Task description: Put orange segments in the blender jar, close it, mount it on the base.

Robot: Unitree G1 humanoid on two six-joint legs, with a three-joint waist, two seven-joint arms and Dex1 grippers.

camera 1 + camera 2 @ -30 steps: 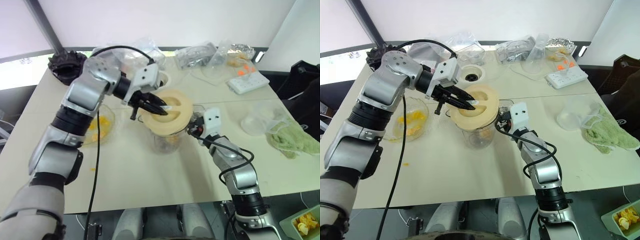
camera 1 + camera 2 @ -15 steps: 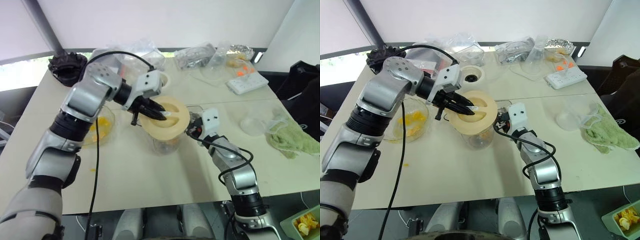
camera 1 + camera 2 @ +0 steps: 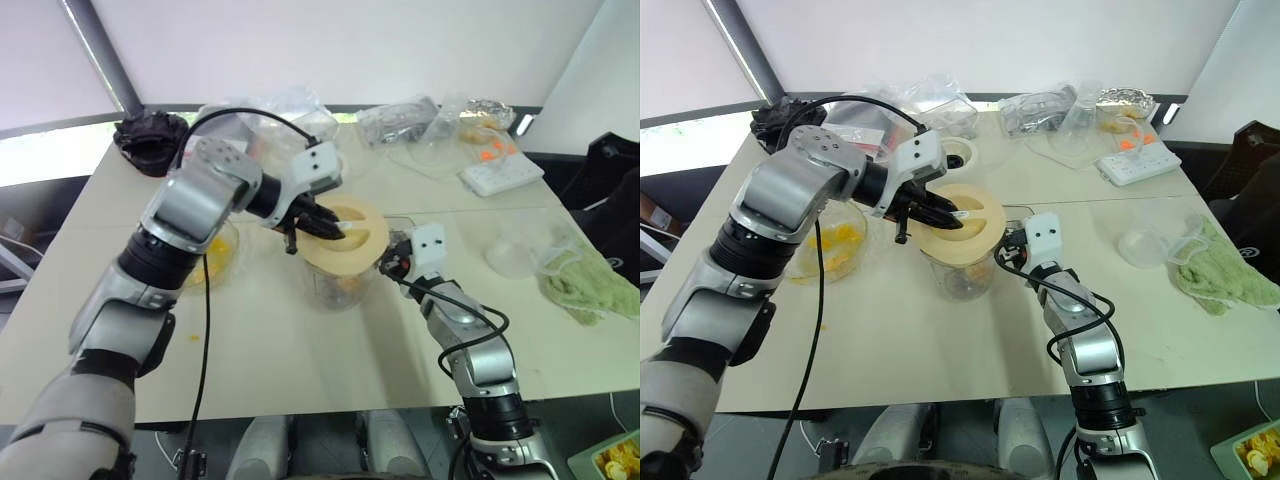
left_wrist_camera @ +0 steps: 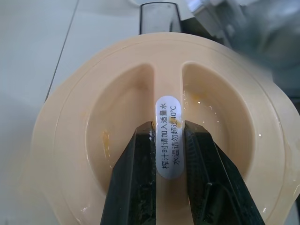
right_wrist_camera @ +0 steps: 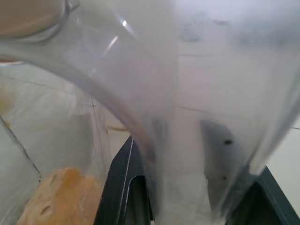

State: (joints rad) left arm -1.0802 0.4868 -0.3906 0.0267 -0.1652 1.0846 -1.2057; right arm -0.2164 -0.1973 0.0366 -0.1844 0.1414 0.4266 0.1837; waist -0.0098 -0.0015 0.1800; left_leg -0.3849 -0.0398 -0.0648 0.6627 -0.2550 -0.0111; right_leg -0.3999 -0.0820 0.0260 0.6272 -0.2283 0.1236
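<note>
Pinching lid (image 4: 164, 136) ridge, left hand (image 4: 168, 140); right hand (image 3: 392, 264) grips blender jar (image 3: 338, 285) handle.

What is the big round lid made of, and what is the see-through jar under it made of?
The lid looks like smooth, matte cream plastic: moulded ridge, slight sheen, paper sticker stuck on. The blender jar looks like clear, glossy hard plastic: orange pieces and the table show through its wall. It could be glass, but the thin wall suggests plastic.

Cream lid (image 4: 93, 154) with white printed label (image 4: 168, 136), black pincer fingers (image 4: 136, 187), clear blender jar (image 3: 962, 272).
</note>
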